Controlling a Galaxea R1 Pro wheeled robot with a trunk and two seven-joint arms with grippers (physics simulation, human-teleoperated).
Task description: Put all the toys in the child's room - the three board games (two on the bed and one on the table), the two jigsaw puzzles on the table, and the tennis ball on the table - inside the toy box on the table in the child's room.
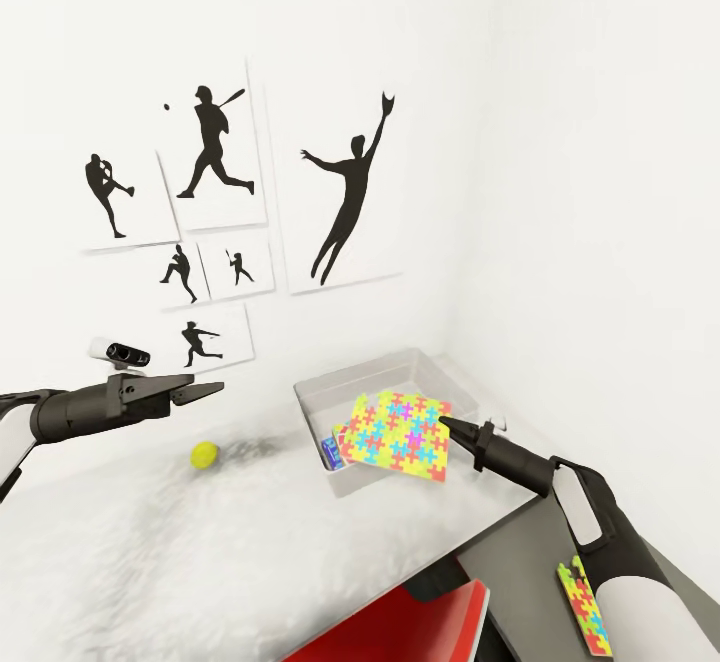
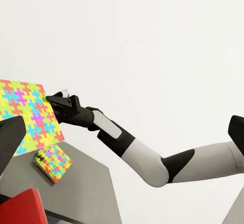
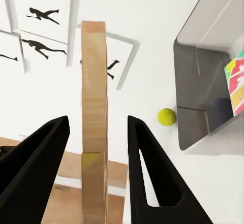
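Note:
A colourful jigsaw puzzle [image 1: 400,434] is tilted in the air over the front right corner of the grey toy box [image 1: 400,374]. My right gripper [image 1: 445,427] is at the puzzle's right edge. In the right wrist view that cardboard edge [image 3: 94,92] stands between the fingers [image 3: 48,153] with a gap on each side, so the gripper is open. A board game [image 1: 330,448] shows inside the box. The tennis ball [image 1: 205,455] rests on the white table [image 1: 150,542], left of the box. A second jigsaw puzzle [image 1: 585,607] lies by my right forearm. My left gripper [image 1: 200,390] hovers open above the ball.
Baseball silhouette pictures [image 1: 215,142] hang on the wall behind the table. A red chair [image 1: 400,627] is tucked against the table's near edge. The room's right wall [image 1: 600,242] runs close behind the toy box.

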